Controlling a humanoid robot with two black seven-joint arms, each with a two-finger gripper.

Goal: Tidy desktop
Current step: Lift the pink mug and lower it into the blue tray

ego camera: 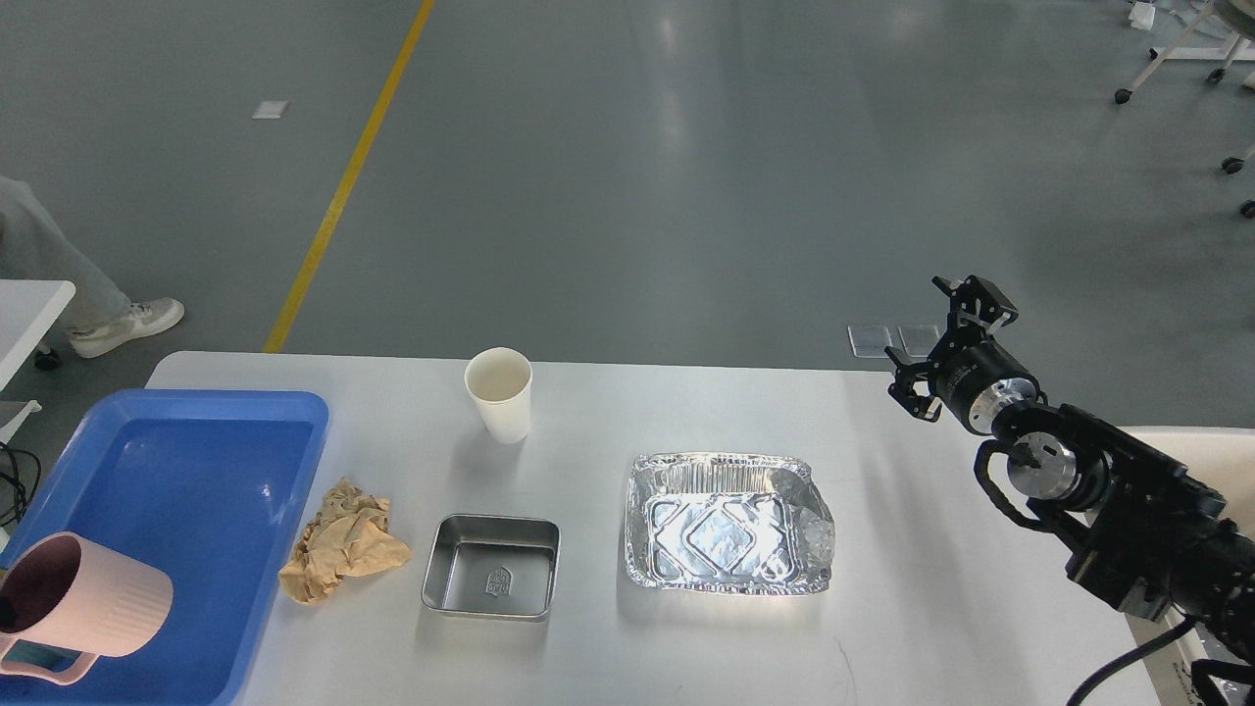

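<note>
The white desktop (922,569) carries a white paper cup (498,393), a crumpled brown paper (340,540), a small steel tray (491,566) and a foil tray (727,522). A pink mug (86,608) hangs tilted over the near corner of the blue tray (196,461), mouth to the left, handle down. Only a dark sliver of my left gripper (4,615) shows at the mug's rim, at the view's left edge. My right gripper (920,326) is open and holds nothing, raised over the table's far right edge.
A bit of teal (29,655) shows under the pink mug's handle. A cream-white bin (1191,451) stands off the table's right side behind my right arm. A person's leg and shoe (123,322) are on the floor at far left.
</note>
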